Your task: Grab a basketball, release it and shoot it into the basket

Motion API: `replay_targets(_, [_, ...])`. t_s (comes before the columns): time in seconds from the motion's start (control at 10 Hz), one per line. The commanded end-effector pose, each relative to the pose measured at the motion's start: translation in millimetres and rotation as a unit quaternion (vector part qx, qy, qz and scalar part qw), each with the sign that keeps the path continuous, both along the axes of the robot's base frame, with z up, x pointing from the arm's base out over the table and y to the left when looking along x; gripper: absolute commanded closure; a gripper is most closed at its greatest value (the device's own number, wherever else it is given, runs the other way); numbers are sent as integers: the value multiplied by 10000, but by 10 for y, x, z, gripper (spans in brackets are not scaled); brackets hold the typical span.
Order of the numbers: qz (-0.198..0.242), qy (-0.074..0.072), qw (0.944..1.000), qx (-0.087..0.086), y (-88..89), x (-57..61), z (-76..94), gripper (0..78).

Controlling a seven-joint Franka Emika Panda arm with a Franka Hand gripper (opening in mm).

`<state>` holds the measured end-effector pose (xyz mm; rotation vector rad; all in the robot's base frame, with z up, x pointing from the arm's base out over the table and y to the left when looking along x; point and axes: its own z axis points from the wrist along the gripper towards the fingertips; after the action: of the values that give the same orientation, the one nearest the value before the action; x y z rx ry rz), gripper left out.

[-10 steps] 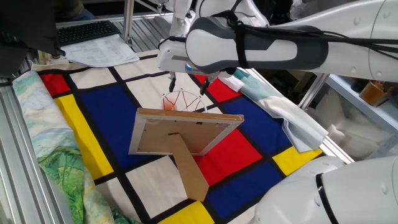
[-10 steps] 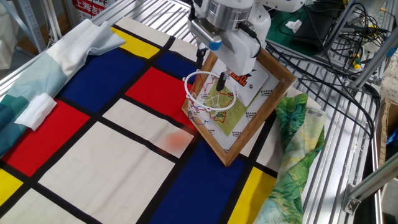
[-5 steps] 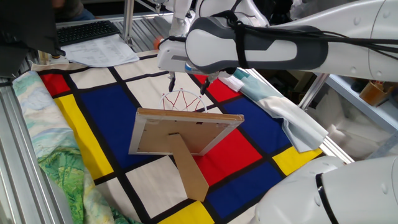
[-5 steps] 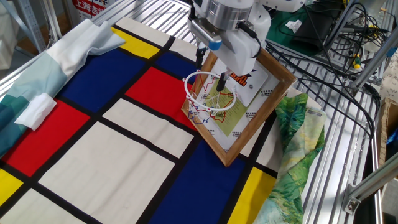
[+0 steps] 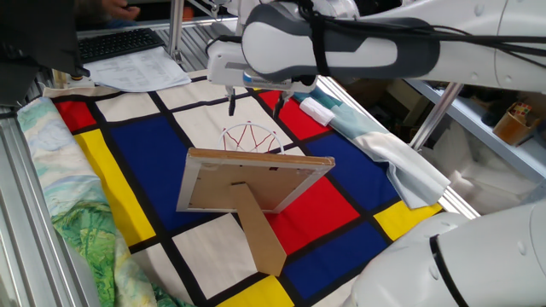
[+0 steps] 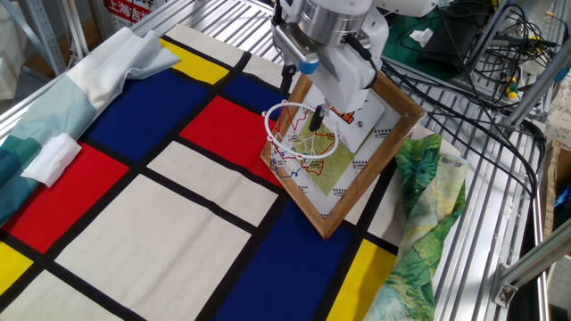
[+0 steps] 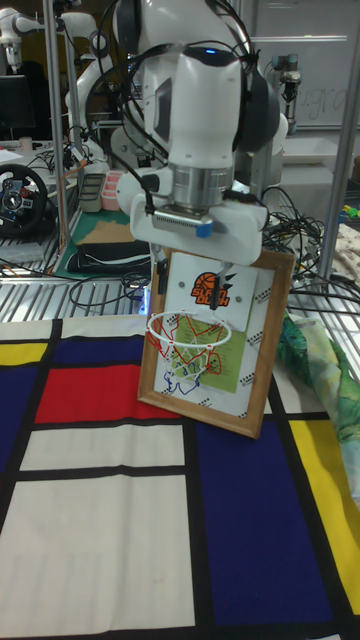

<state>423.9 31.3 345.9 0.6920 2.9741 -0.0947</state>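
I have the gripper [image 7: 192, 276] hanging just above the basket [image 7: 185, 338], its two fingers spread apart with nothing between them. The white hoop and red, white and blue net jut from the wood-framed backboard [image 6: 385, 134], which leans on its cardboard prop [image 5: 260, 230] over the colour-block tablecloth [image 6: 161, 223]. I cannot find the basketball in any view.

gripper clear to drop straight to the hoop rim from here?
Probably yes. The gripper hangs open right above the hoop, with nothing visible between them. The backboard stands close behind the rim, so only a backward drift looks risky.
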Motion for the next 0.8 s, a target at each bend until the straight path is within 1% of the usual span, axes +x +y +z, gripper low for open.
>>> replay_targets(0.1, [-303,201,9991,231,18,41,45,2])
replay_targets(0.2, [-346,194,9989,256,22,37,49,2])
replay_targets(0.3, [-337,192,9990,226,21,38,49,2])
replay_targets(0.4, [-279,216,9990,263,21,38,48,2])
replay_targets(0.5, [-237,212,9992,237,21,37,48,2])
replay_targets(0.7, [-189,220,9993,247,18,43,45,2])
replay_targets(0.8, [-172,250,9992,247,18,42,45,2])
